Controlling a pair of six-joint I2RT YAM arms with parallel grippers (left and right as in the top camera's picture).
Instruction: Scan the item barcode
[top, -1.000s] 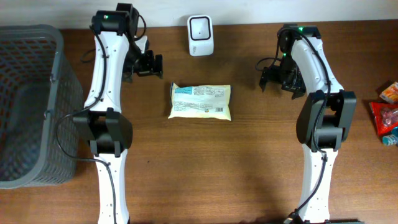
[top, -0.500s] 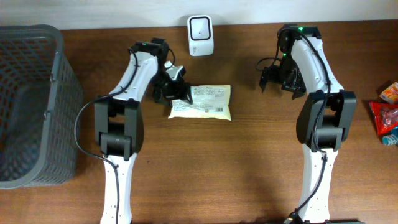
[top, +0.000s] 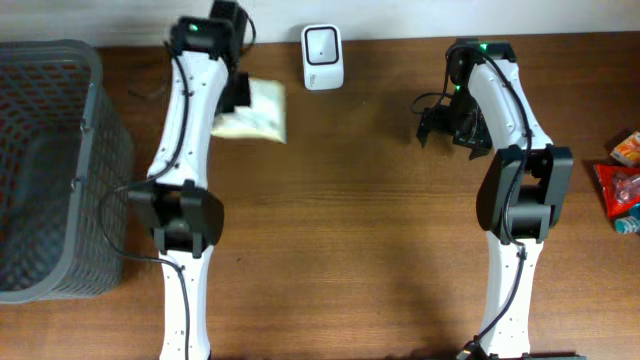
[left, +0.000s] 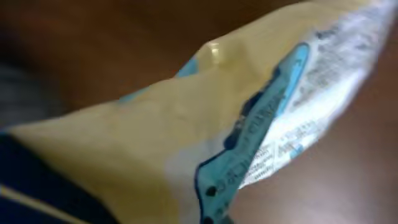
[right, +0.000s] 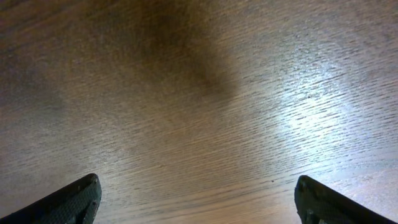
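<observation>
The left gripper (top: 242, 96) is clenched on one end of the yellow packet (top: 262, 110), holding it near the table's (top: 350, 250) far edge, just left of the white scanner (top: 322, 43) and not touching it. From above the packet looks foreshortened and partly covered by the arm, its free end pointing right, toward the scanner's side. In the left wrist view its long axis slants away from the camera, white-and-blue printed panel showing. The right gripper (top: 455, 128) hangs spread wide, holding nothing, right of the scanner.
</observation>
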